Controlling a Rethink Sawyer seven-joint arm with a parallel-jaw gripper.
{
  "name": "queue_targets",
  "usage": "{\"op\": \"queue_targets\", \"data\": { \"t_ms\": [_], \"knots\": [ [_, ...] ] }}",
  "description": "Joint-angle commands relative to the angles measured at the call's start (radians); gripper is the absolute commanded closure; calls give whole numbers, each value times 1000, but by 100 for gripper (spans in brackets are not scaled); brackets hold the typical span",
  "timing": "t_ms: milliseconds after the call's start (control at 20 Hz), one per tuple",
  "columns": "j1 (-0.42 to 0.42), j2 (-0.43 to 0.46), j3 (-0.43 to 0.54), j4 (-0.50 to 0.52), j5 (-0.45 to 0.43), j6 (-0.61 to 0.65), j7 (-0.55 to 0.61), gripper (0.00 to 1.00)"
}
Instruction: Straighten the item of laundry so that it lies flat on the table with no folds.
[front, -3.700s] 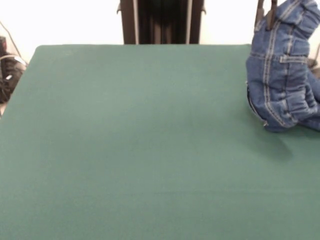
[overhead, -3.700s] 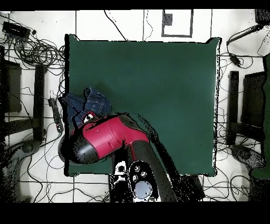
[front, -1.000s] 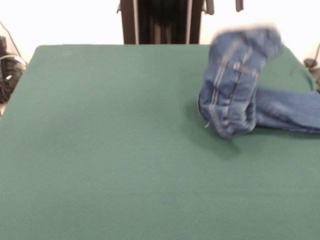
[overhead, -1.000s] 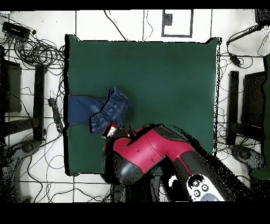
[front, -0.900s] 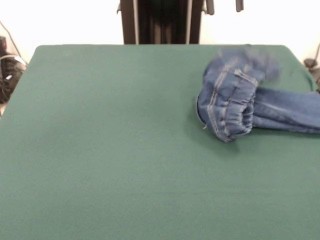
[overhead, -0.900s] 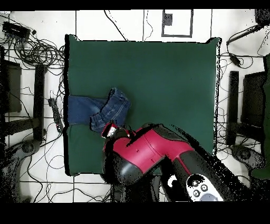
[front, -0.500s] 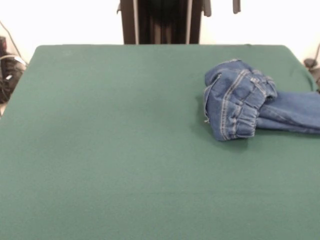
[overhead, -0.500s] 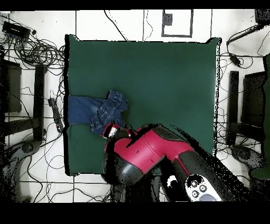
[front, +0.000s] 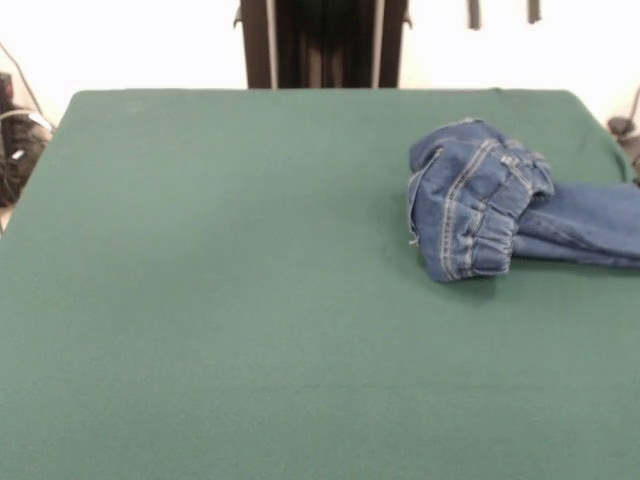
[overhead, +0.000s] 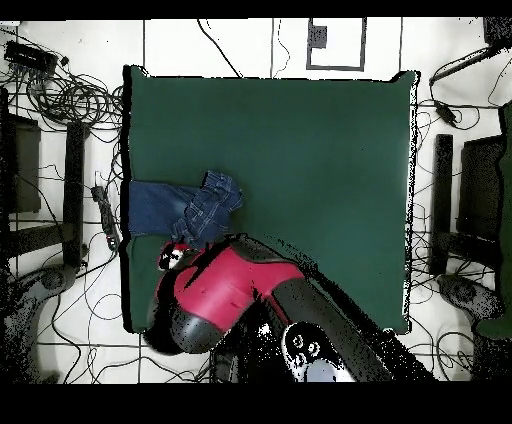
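Observation:
The item of laundry, a small pair of blue jeans (front: 478, 200), lies on the green table (front: 250, 300) at the right in the front view. Its waist end is bunched up in a folded heap, and the legs (front: 590, 225) run flat to the right, out of the picture. In the overhead view the jeans (overhead: 188, 208) lie at the table's (overhead: 300, 150) left edge, with the legs reaching that edge. My gripper (front: 503, 12) shows only its two tips at the top edge, above and behind the jeans. It is open, empty and clear of the cloth. The red arm (overhead: 215, 295) hides it from above.
The robot's dark pedestal (front: 322, 45) stands behind the table's far edge. Cables (front: 15, 140) lie beyond the table's left side, and more cables (overhead: 60, 90) cover the floor around the table. The table's right corner (front: 590, 120) is close to the jeans.
The gripper carried the jeans leftward in the front view, let go, and the waist end flopped into a heap. Since half a second ago the jeans lie still and the gripper has shifted right.

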Motion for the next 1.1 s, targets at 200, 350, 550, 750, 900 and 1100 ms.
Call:
{"op": "queue_targets", "data": {
  "t_ms": [200, 350, 550, 750, 900, 1100],
  "knots": [
    [269, 97, -177, -133, 59, 220, 75, 0],
    [288, 169, -228, -192, 75, 251, 49, 0],
    [326, 231, -301, -271, 39, 294, 43, 0],
    [380, 260, -365, -332, 39, 374, 63, 0],
    [407, 293, -394, -366, 41, 374, 63, 0],
    [446, 330, -441, -392, 51, 378, 90, 0]
  ]
}}
